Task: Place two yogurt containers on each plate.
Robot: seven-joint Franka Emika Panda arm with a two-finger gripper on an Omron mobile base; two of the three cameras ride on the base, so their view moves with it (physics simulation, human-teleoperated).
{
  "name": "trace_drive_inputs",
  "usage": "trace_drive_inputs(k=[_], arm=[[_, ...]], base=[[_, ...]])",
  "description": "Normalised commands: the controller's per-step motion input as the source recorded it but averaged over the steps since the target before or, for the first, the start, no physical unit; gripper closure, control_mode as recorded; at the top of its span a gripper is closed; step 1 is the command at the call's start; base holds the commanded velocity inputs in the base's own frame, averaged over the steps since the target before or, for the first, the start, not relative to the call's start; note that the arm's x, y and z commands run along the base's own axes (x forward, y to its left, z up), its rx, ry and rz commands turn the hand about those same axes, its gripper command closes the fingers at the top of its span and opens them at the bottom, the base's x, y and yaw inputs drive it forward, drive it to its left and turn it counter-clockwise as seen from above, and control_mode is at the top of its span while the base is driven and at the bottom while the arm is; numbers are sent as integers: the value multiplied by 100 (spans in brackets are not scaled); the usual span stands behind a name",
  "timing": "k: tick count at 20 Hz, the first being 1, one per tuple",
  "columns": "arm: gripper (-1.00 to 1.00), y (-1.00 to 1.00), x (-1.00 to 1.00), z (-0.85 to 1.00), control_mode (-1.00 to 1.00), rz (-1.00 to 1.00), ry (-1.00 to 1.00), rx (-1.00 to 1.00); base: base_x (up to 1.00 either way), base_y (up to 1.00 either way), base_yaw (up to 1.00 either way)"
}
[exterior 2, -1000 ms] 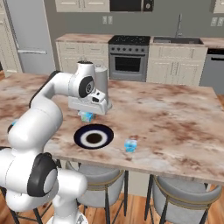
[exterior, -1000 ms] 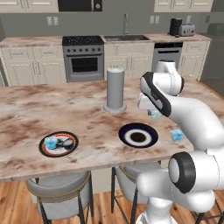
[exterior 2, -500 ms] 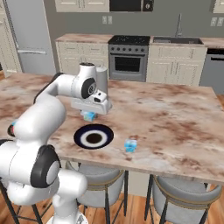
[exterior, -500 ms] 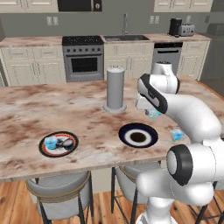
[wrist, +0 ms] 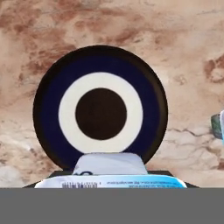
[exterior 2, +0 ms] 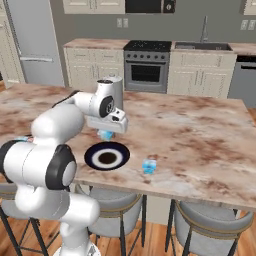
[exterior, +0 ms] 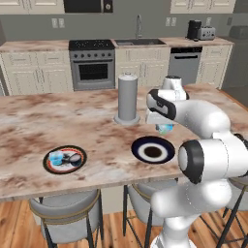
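Observation:
My gripper [exterior: 164,128] [exterior 2: 106,133] is shut on a pale blue yogurt container [exterior: 165,129] [exterior 2: 105,134] [wrist: 109,165], held a little above the counter just behind the dark blue-black rimmed plate [exterior: 153,149] [exterior 2: 107,157] [wrist: 100,107], which carries nothing. The red-orange rimmed plate [exterior: 64,160] at the left holds a pale blue container [exterior: 56,157] and a dark one [exterior: 74,159]. Another pale blue container [exterior 2: 149,165] [wrist: 218,126] stands on the counter to the right of the blue plate, near the front edge.
A tall grey cylinder [exterior: 128,98] stands on the marble island [exterior: 29,121] behind and left of the blue plate. Stools [exterior: 65,213] sit under the front edge. Stove and cabinets line the back wall.
The hand with the blue container has shifted slightly to the left, closer to the blue plate. The plates and the other containers have not moved.

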Motion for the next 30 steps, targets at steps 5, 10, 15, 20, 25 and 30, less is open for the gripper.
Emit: trace_drive_inputs(k=[5, 10, 15, 20, 25, 30], arm=[[100, 0, 34, -42, -100, 1, 0, 0], [100, 0, 29, -29, -100, 0, 0, 0], [100, 6, 12, -34, -100, 0, 0, 0], [100, 9, 9, -29, -100, 0, 0, 0], [100, 6, 7, -18, -100, 0, 0, 0], [100, 13, 3, -13, -100, 0, 0, 0]], base=[[0, 0, 0], [0, 0, 0], [0, 0, 0], [0, 0, 0], [0, 0, 0], [0, 0, 0]])
